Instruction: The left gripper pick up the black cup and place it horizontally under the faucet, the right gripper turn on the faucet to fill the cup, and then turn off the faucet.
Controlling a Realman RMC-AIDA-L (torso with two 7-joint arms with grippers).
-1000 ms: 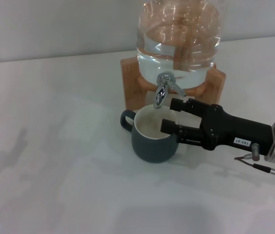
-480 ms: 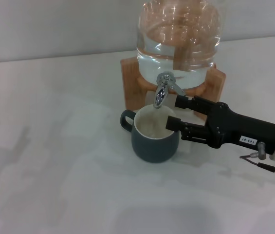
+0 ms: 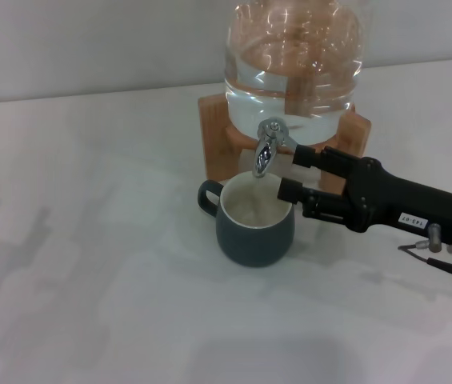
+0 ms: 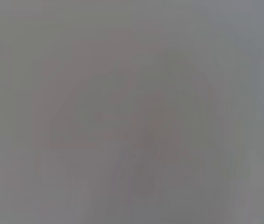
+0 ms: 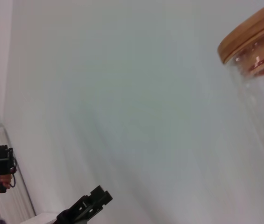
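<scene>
The black cup [image 3: 254, 222] stands upright on the table, its cream inside directly below the faucet [image 3: 264, 154] of the clear glass jar [image 3: 294, 64]. The surface inside the cup looks mottled. My right gripper [image 3: 294, 172] reaches in from the right and is open, with one finger [image 3: 304, 154] against the faucet's lever side and the other [image 3: 288, 190] over the cup's right rim. In the right wrist view my left gripper [image 5: 96, 199] shows far off and low, away from the cup. The left wrist view shows only blank grey.
The jar sits on a wooden stand [image 3: 219, 132] at the back of the white table [image 3: 90, 264]. Its wooden lid [image 5: 251, 32] shows in the right wrist view. A pale wall rises behind the table.
My right gripper has moved back and slightly up, from beside the cup toward the faucet lever. The inside of the cup has gone from smooth to mottled.
</scene>
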